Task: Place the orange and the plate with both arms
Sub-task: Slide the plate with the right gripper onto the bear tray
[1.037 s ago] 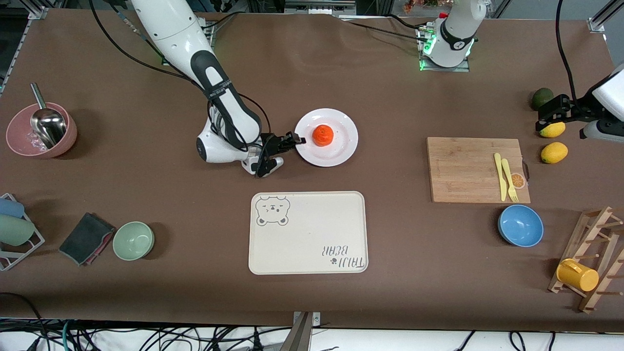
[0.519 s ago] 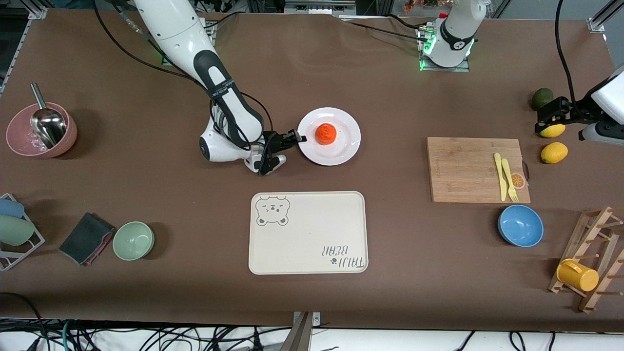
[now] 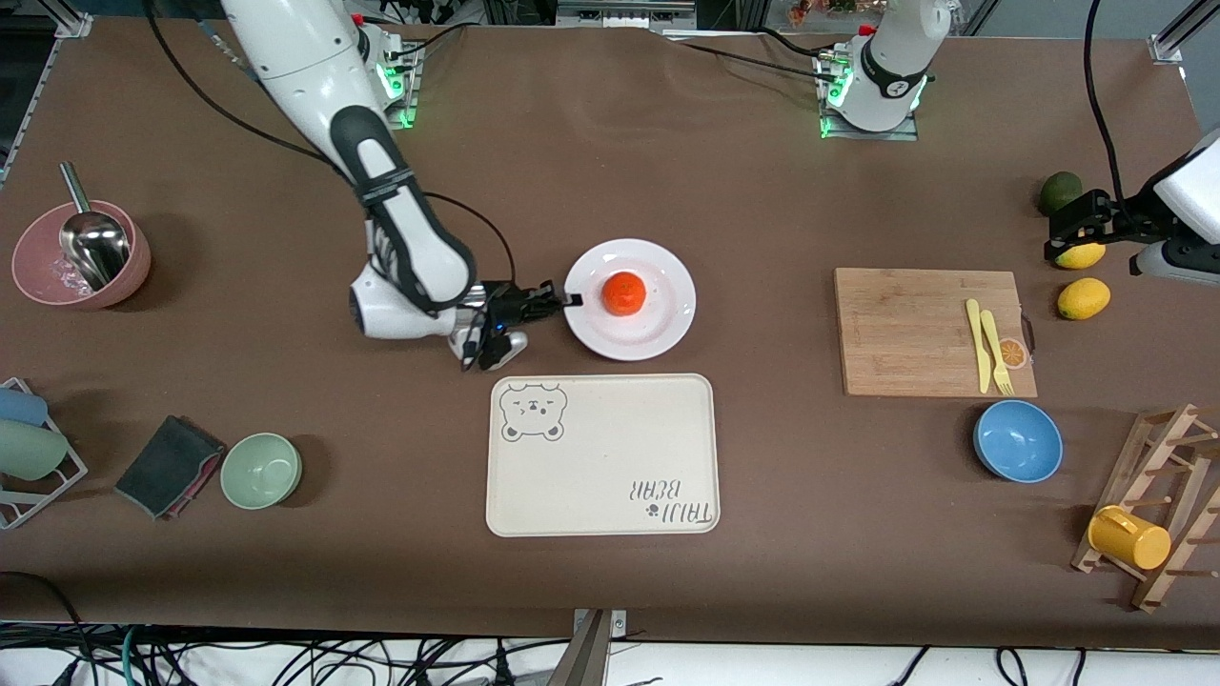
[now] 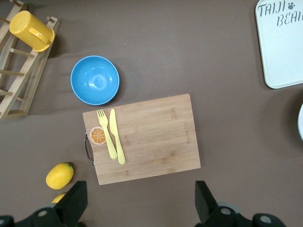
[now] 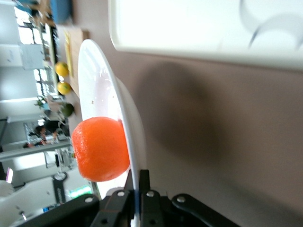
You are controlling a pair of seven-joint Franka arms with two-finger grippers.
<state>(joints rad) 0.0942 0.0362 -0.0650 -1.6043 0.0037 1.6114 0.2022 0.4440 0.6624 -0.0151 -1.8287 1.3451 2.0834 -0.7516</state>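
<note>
The orange (image 3: pixel 624 292) sits on the middle of the white plate (image 3: pixel 667 329). My right gripper (image 3: pixel 568 300) is shut on the plate's rim at the edge toward the right arm's end and holds it above the table, just past the cream tray's far edge. In the right wrist view the fingers clamp the thin rim (image 5: pixel 136 189) with the orange (image 5: pixel 100 149) beside them. My left gripper (image 3: pixel 1066 232) is open and empty, up over the lemons at the left arm's end; its fingers (image 4: pixel 75 203) show wide apart over bare table.
A cream bear-print tray (image 3: pixel 602 453) lies nearer the camera than the plate. A wooden board (image 3: pixel 915 329) with yellow cutlery, a blue bowl (image 3: pixel 1017 440), two lemons (image 3: pixel 1084 297) and an avocado lie toward the left arm's end. A green bowl (image 3: pixel 261 469) and pink bowl (image 3: pixel 81 253) lie toward the right arm's end.
My right gripper has carried the plate with the orange toward the camera, closer to the tray. The left arm has stayed still.
</note>
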